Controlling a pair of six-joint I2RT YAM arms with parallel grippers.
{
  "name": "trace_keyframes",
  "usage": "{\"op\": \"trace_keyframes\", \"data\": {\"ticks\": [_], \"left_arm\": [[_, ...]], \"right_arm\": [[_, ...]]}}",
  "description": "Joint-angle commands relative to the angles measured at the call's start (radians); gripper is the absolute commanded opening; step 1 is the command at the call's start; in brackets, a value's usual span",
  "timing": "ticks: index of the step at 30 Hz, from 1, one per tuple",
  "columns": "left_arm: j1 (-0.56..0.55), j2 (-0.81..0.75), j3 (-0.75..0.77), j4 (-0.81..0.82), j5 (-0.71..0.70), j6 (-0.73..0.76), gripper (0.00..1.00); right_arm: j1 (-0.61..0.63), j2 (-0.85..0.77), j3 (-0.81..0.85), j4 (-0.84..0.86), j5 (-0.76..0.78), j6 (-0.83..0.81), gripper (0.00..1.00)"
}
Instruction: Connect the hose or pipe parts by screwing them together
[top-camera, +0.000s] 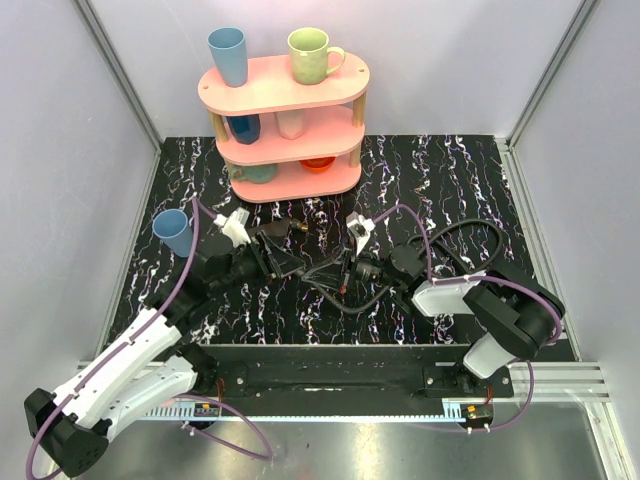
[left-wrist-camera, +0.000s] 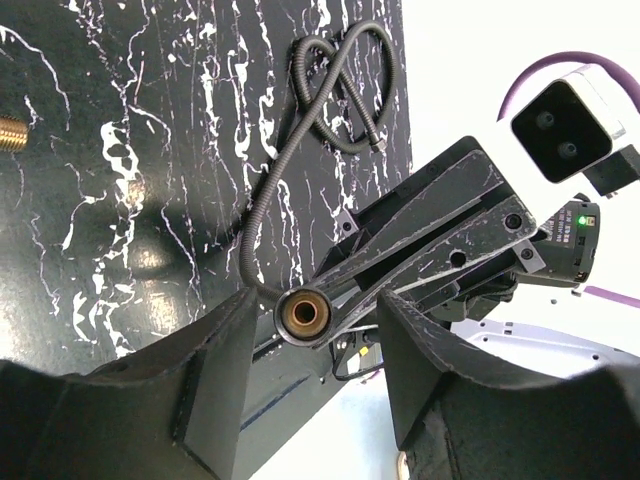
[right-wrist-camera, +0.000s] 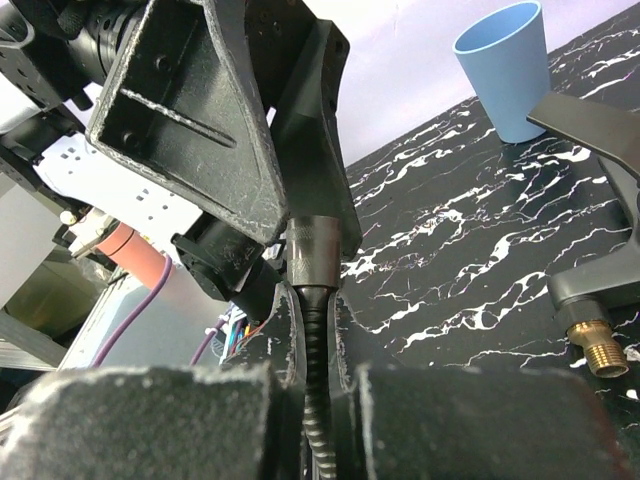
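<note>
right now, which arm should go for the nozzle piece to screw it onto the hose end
Left, likely. The left fingers are open and grip nothing, and the nozzle piece lies near them. The right fingers are shut on the hose just behind its end, so that arm is occupied.

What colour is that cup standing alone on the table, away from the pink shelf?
Light blue. The cup shows best in the right wrist view.
</note>
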Motion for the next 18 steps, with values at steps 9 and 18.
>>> {"op": "trace_keyframes", "data": {"ticks": [9, 18], "left_arm": [[0.000, -0.003, 0.066, -0.043, -0.009, 0.047, 0.54], [0.000, 0.015, 0.069, -0.037, 0.008, 0.051, 0.45]], "right_arm": [[-0.002, -0.053, -0.022, 0.207, 0.028, -0.023, 0.00], [-0.002, -0.048, -0.003, 0.199, 0.007, -0.015, 0.00]]}}
